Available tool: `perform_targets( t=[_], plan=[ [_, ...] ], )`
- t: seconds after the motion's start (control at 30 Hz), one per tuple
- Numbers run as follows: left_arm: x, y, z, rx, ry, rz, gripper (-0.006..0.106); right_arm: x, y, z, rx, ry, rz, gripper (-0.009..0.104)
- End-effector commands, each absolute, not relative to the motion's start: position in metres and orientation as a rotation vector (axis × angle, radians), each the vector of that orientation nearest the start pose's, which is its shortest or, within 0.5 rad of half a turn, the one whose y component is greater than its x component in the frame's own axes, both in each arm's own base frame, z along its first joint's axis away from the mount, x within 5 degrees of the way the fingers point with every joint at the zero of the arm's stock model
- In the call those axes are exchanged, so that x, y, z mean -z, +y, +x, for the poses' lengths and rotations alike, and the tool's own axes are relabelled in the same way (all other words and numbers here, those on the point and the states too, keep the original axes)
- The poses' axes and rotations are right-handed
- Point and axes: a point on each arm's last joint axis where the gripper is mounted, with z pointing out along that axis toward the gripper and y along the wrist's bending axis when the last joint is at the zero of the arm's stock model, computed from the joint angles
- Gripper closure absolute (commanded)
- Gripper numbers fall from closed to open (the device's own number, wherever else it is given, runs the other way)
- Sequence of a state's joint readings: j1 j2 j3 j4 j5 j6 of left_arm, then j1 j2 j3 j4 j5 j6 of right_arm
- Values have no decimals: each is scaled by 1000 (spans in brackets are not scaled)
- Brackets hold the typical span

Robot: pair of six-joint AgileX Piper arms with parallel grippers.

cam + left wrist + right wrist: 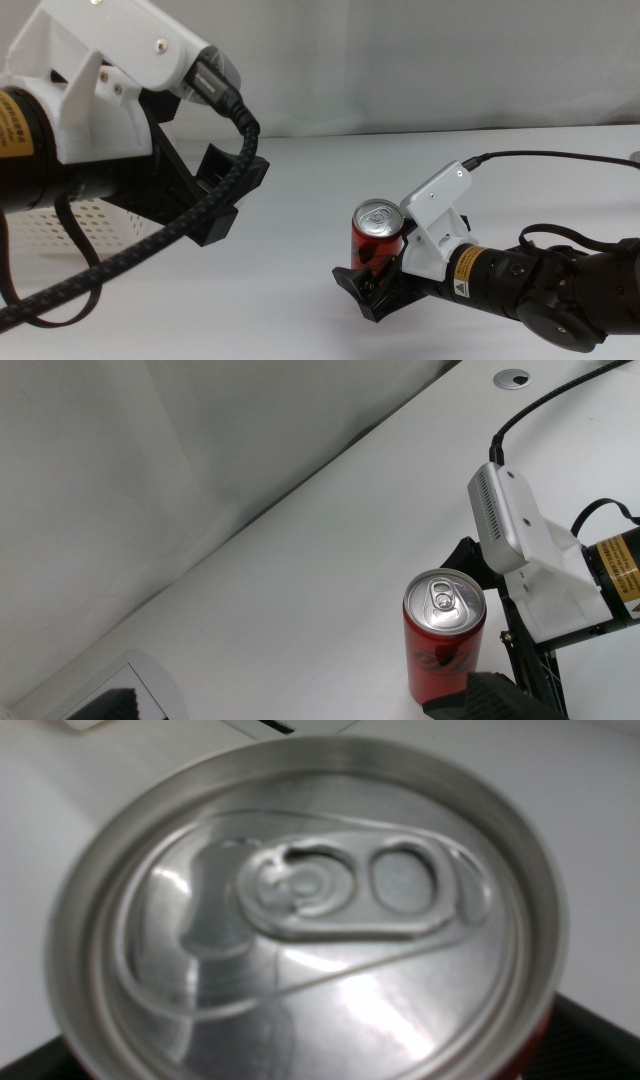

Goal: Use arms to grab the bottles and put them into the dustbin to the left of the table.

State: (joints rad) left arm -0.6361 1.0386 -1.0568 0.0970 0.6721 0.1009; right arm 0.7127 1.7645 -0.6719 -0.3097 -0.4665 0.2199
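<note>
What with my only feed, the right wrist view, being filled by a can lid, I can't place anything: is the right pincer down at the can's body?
Observer: Yes. In the middle view the right pincer sits low at the red can, which stands upright on the white table.
Operator: Where is the other arm?
Observer: The left pincer hangs open above the table, to the picture's left of the can, holding nothing.
Operator: And the dustbin?
Observer: The perforated white dustbin shows at the picture's far left, partly hidden behind the left arm.
</note>
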Motion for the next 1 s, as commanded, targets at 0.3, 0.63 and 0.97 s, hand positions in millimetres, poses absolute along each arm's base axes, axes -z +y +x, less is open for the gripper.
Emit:
perform_targets(
  t=[0.3, 0.63, 0.97],
  plan=[
    [-384, -124, 176, 215, 1980, 813, 16, -193, 201, 223, -438, 2043, -852, -8],
    [-385, -124, 176, 215, 1969, 811, 16, -282, 129, 175, -248, 2091, -714, -8],
    [-385, -125, 176, 216, 1965, 810, 16, -326, 30, 109, -49, 2109, -309, -8]
  ],
)
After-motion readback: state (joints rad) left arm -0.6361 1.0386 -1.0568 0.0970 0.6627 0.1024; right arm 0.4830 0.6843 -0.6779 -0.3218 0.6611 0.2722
